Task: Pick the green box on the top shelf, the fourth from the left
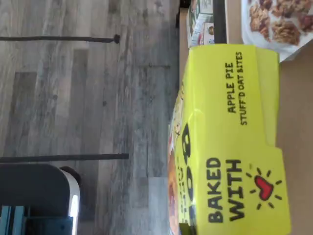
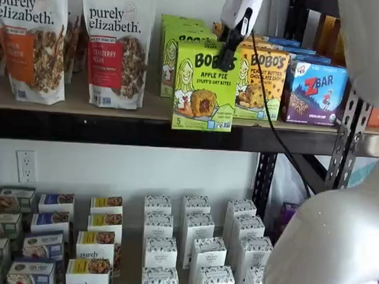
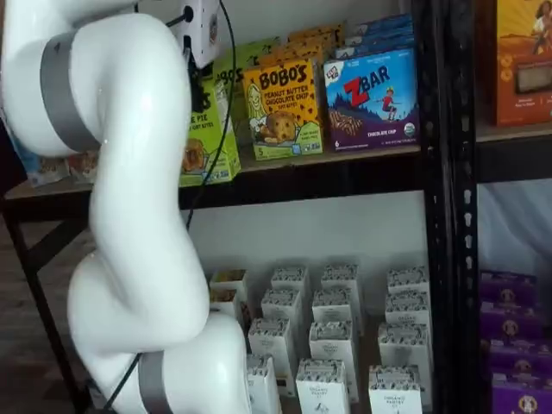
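Your green box (image 2: 205, 86) stands upright at the front edge of the top shelf (image 2: 84, 127), pulled forward of the other lime-green cartons (image 2: 175, 30) lined up behind it; its front shows the blonde cartoon girl, "APPLE PIE" lettering and a filled oat bite. Just to its right in a shelf view you have the orange-yellow Bobo's box (image 2: 261, 82), and beyond that the blue ZBar box (image 2: 314, 91); to its left stand two Purely Elizabeth pouches (image 2: 117, 46).

Your claw (image 2: 227, 51) comes down from above at the box's upper right corner, its white body above and black fingers (image 2: 230, 47) overlapping the carton's top edge; the fingers show side-on, so you cannot tell whether they are spread or gripping the carton. In a shelf view the white arm (image 3: 138, 198) covers most of the green box (image 3: 216, 129), leaving only its right strip visible.

In the wrist view the green box (image 1: 230, 142) fills much of the picture, its top panel reading "BAKED WITH" beside a red heart, with the grey plank floor (image 1: 88, 98) behind it.

On the lower level you see rows of small white cartons (image 2: 198, 242).
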You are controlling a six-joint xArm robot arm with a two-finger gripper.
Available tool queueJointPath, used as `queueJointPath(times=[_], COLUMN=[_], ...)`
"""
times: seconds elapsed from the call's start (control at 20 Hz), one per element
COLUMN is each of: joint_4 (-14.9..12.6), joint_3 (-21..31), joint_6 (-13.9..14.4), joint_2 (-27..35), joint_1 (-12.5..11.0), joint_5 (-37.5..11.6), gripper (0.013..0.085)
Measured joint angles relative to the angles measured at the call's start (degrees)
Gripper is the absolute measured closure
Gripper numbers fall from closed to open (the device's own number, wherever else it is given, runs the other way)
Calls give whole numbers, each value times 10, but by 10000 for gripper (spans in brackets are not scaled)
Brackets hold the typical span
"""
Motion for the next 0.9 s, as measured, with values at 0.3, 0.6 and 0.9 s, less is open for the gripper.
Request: queueJointPath(times=[0.3, 0.6, 0.9], joint_4=[-3, -6, -4], joint_3=[42, 77, 109], joint_6=[-10, -26, -46], joint_2=[-40, -73, -101], joint_1=[-9, -26, -45], joint_5=[-1, 3, 4], gripper=[690, 690, 690])
